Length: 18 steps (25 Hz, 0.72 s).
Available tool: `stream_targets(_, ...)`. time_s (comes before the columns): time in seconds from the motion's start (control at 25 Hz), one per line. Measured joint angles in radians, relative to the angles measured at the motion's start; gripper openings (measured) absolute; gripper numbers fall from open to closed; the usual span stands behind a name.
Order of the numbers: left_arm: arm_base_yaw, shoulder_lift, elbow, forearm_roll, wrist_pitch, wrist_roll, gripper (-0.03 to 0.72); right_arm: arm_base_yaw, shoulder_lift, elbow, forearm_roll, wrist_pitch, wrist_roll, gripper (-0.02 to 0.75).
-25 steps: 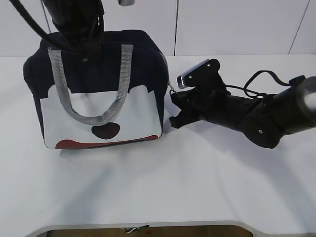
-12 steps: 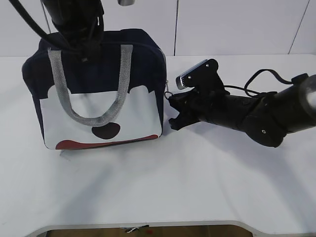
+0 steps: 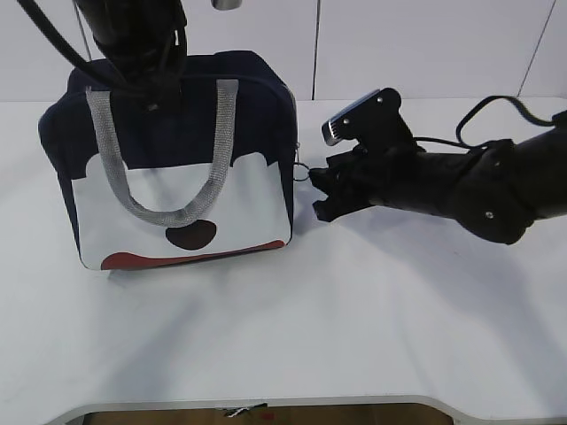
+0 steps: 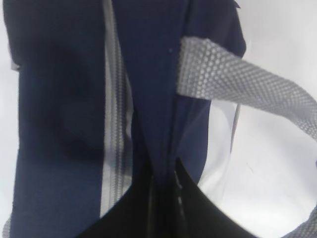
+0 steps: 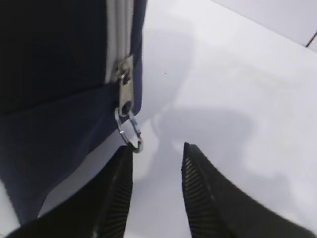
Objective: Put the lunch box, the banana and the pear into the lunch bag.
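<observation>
R tool (image 5: 157,153): jaws apart, narrow-ish gap, holding nothing. Ring pull (image 5: 130,130) hangs just off the inner face of one finger (image 5: 116,198), prob. not gripped; can't tell if it grazes the finger. Zipper slider (image 5: 125,94) sits right ahead of the tool, at the end of the grey zip track, low on the bag's side wall.

Judgement: zip looks run to its end, so the step in hand is letting go of the pull and clearing off. To do it well: back straight out along the tool axis, no sideways sweep, else the ring can snag on the ribbed pad and tug the bag. Keep low over the table (image 3: 372,301) but off it.

L tool (image 4: 166,208): closed, pinching navy fabric at the bag top beside the zip line, steadying it. Keep that hold til R is clear.

Lunch bag (image 3: 177,159): just beyond the R tool, upright on the table, boxy navy, white front panel w/ black + red patches, grey webbing handle (image 3: 159,159) draped down the front. Zip teeth look meshed in L wrist view.

Lunch box, banana, pear: not visible in any view; prob. inside, can't confirm.
</observation>
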Motion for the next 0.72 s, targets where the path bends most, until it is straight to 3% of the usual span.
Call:
stream_targets(0.52,0.0,0.018,0.0,-0.027,0.0,-0.046,0.023,0.0,-0.367,0.0,0.017,0.515,0.019,0.298)
stream_targets(0.64,0.0,0.021,0.0,-0.049,0.0,-0.07,0.104,0.0,-0.462,0.004,0.027,0.657,0.025,0.298)
stream_targets(0.72,0.0,0.021,0.0,-0.06,0.0,-0.082,0.23,0.0,-0.531,0.004,0.029,0.728,0.028,0.298)
